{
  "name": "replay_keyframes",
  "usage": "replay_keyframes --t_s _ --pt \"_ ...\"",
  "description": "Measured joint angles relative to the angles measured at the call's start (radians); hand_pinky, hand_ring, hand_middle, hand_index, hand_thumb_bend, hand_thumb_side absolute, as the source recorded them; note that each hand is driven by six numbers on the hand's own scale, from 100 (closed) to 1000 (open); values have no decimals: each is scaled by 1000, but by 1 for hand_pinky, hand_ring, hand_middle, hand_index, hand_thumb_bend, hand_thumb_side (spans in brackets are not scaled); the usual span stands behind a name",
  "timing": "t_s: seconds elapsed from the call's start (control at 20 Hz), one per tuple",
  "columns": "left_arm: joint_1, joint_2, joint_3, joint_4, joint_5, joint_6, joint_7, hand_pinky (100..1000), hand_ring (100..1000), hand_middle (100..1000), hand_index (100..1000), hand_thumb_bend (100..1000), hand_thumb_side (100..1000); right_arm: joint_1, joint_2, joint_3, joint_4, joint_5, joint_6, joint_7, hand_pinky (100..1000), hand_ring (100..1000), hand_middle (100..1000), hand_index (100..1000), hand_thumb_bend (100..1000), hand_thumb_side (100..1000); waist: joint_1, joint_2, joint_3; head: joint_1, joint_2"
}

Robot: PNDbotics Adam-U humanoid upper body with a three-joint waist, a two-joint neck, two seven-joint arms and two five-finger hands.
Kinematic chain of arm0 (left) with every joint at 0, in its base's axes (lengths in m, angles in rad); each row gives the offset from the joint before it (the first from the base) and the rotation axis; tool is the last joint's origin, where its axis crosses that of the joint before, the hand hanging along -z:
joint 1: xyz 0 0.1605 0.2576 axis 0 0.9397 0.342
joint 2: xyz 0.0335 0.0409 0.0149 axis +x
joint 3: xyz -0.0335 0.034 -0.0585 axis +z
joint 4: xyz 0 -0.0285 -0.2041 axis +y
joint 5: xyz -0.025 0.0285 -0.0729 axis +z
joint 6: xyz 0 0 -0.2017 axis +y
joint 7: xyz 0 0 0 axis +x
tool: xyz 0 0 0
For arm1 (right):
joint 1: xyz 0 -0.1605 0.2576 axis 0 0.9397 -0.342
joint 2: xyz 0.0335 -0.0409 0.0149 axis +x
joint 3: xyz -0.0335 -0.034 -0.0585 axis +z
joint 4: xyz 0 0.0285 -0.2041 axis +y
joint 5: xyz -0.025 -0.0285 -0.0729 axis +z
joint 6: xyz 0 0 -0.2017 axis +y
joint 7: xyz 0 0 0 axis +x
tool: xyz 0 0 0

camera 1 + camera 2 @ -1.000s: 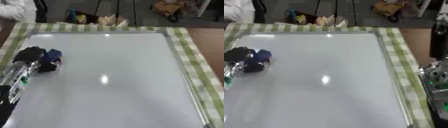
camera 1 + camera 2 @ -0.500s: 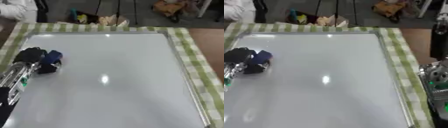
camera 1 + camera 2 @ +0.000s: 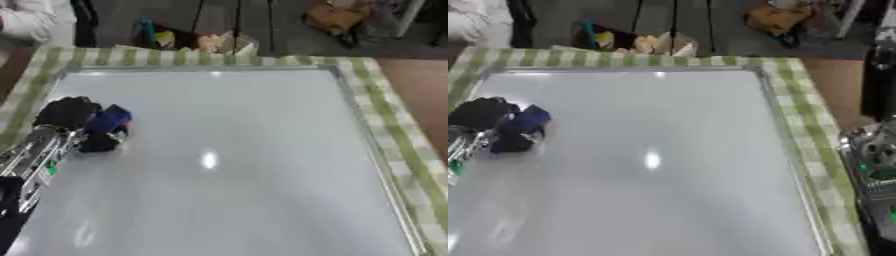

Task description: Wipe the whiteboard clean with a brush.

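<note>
Whiteboard [image 3: 245,165] lies on the green checked cloth [image 3: 385,115]; your left hand [image 3: 70,117] has fingers curled round the blue brush [image 3: 109,121], pressed on the board's left side.

No text, label, brand, number or sign can be read in either view. The whiteboard [image 3: 227,165] carries no writing that I can make out; its surface shows only a bright spot of reflected light. On the left arm [image 3: 35,160], near the left edge of the whiteboard, there is a small green mark, but it is too blurred to read. The things on the floor beyond the far edge of the table show colours only, no letters.
</note>
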Motion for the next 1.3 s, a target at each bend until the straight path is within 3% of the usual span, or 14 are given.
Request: replay_keyframes --t_s 0.65,1.3 --pt "17 0 -36 -65 -21 -21 -15 138 414 472 720 112 813 0 0 0 0 -2 0 0 817 886 716 824 100 1000 0 0 0 1 0" --pt "22 0 -79 -147 8 -55 -105 126 406 467 716 102 826 3 0 0 0 -3 -2 2 818 886 715 825 100 1000 2 0 1 4 0"
